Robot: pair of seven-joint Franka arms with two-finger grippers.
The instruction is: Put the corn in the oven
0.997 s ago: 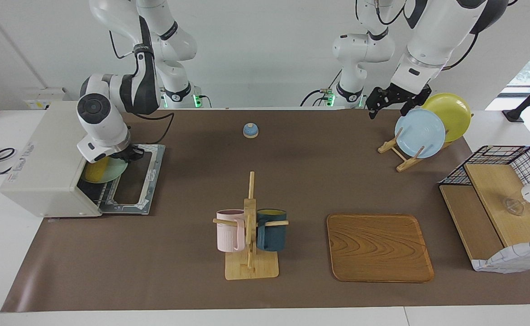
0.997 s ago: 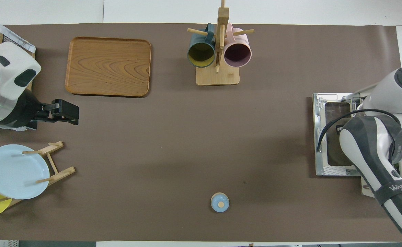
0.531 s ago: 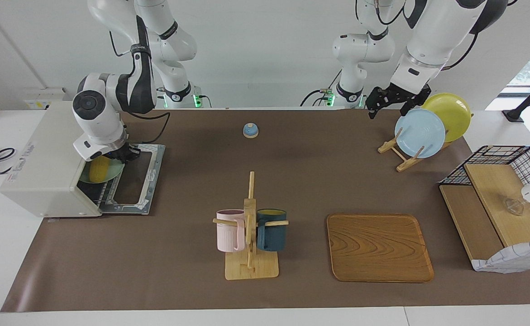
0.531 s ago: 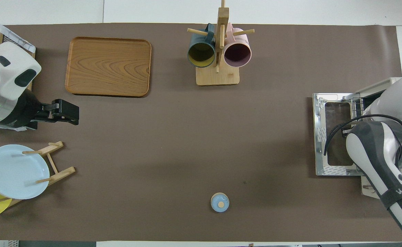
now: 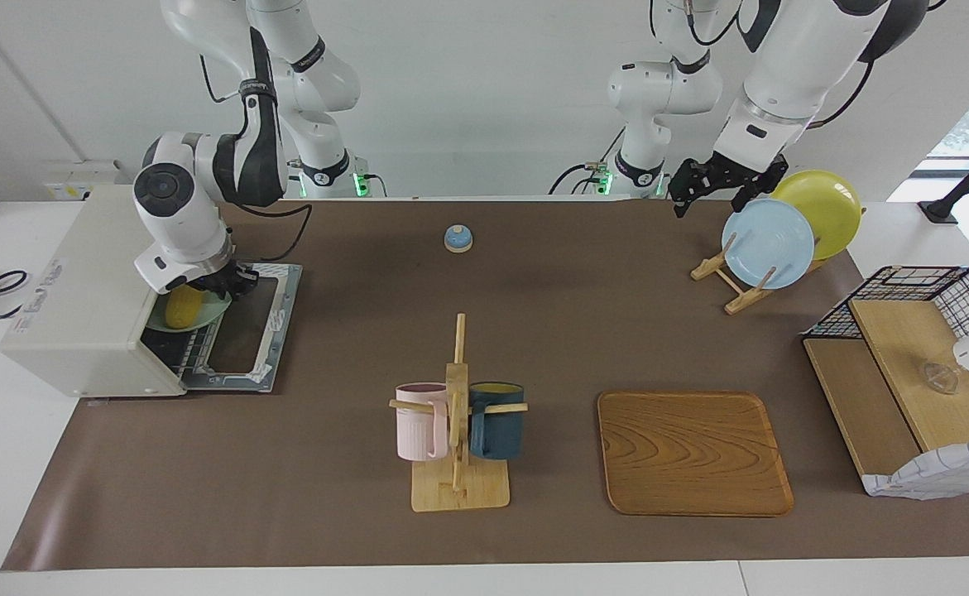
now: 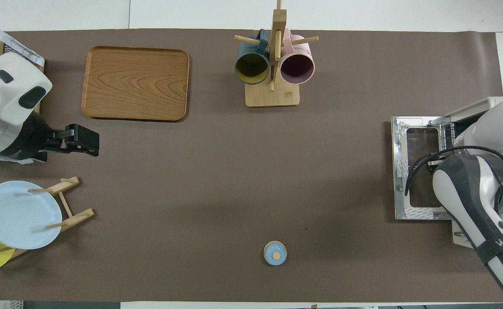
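The off-white oven [image 5: 79, 290] stands at the right arm's end of the table, its glass door [image 5: 248, 331] folded down flat. The yellow corn [image 5: 179, 308] lies on a mint-green plate [image 5: 207, 314], which sits on the wire rack just inside the oven's mouth. My right gripper [image 5: 232, 285] hangs at the plate's rim over the door hinge, mostly hidden under its own wrist. In the overhead view the right arm [image 6: 474, 189] covers the corn and the plate. My left gripper [image 5: 703, 186] waits open and holding nothing, up beside the plate stand.
A wooden mug tree [image 5: 458, 414] with a pink and a dark blue mug stands mid-table. Beside it lies a wooden tray [image 5: 693, 451]. A small blue bell [image 5: 458, 238] sits near the robots. A stand with a blue and a yellow plate [image 5: 768, 244] and a wire shelf [image 5: 906, 364] occupy the left arm's end.
My right hand has barely shifted. The left arm has not moved.
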